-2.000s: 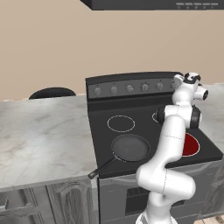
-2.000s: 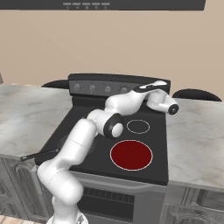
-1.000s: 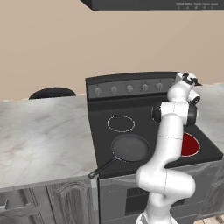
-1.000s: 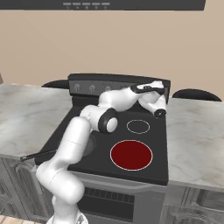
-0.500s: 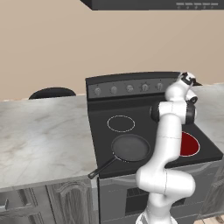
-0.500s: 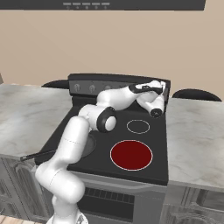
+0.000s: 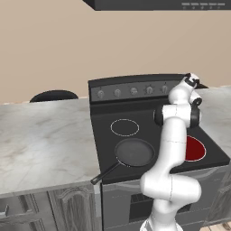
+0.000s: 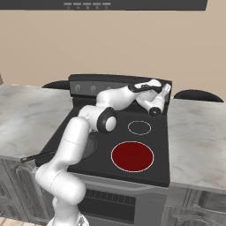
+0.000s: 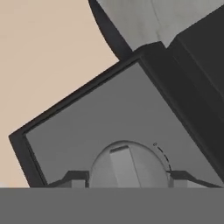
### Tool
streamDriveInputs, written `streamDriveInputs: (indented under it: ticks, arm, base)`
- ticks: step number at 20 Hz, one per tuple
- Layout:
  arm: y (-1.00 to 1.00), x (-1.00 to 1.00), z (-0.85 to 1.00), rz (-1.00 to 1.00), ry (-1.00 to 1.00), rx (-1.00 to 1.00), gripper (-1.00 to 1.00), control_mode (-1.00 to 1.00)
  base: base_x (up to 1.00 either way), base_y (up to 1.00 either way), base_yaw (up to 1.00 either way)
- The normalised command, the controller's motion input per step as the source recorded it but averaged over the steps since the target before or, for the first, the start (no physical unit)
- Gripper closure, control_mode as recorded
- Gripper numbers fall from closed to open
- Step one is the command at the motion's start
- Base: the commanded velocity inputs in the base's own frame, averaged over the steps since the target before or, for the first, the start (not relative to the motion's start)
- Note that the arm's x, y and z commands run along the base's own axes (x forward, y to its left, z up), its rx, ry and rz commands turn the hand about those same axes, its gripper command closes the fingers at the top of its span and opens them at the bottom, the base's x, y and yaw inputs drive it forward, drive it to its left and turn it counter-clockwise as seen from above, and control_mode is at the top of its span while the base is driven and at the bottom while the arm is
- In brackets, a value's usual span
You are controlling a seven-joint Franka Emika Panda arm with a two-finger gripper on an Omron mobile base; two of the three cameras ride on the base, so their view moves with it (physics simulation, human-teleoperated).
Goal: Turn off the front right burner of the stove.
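Tool (image 9: 127, 177) sits at the far right end of the stove's (image 7: 135, 118) upright panel (image 7: 135, 90), right by the panel's right edge. In the hand view its two fingertips (image 9: 72, 178) stand either side of a grey knob (image 9: 129, 164), one on each flank, close to it; contact can't be confirmed, so whether it is released or clenched on the knob I cannot tell. The knob has a raised bar across its middle and a dashed arc mark beside it.

Front right burner (image 8: 132, 156) is a solid red disc at the near right of the cooktop, well apart from the tool, with bare black surface around it up to the near and right edges. In the left base view the arm covers part of the red disc (image 7: 196, 149).

Counts: two thin white ring zones visible, one far left (image 7: 125, 127), one far right (image 8: 139, 127); one frying pan (image 7: 134, 152) on the near left zone, its handle (image 7: 106, 173) sticking out over the stove's near left corner. Five knobs visible along the panel in the left base view.

Marble desk (image 7: 45, 135) lies left of the stove, another stretch (image 8: 196, 132) to the right. One dark rounded shape (image 7: 53, 95) sits at the far edge of the left desk, one (image 8: 196, 95) at the far edge of the right one. Range hood (image 7: 158, 4) hangs above.
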Motion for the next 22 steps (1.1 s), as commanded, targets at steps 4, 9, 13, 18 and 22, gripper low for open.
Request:
streamDriveInputs:
  ticks: [4,9,13,18,22]
  arm:
    - [0.00,-0.15,0.38,-0.05,0.00,0.41,1.00,-1.00]
    - [0.00,-0.17,0.31,-0.02,-0.02,0.43,1.00,-1.00]
    - [0.00,-0.10,0.31,0.00,-0.02,0.44,1.00,-1.00]
    - [0.00,-0.08,0.33,0.00,0.00,0.46,1.00,-1.00]
    - [0.00,-0.04,0.34,0.00,0.00,0.47,1.00,-1.00]
  base:
    - [0.00,0.00,0.00]
    - [0.00,0.00,0.00]
    - [0.00,0.00,0.00]
    - [0.00,0.00,0.00]
    - [0.00,0.00,0.00]
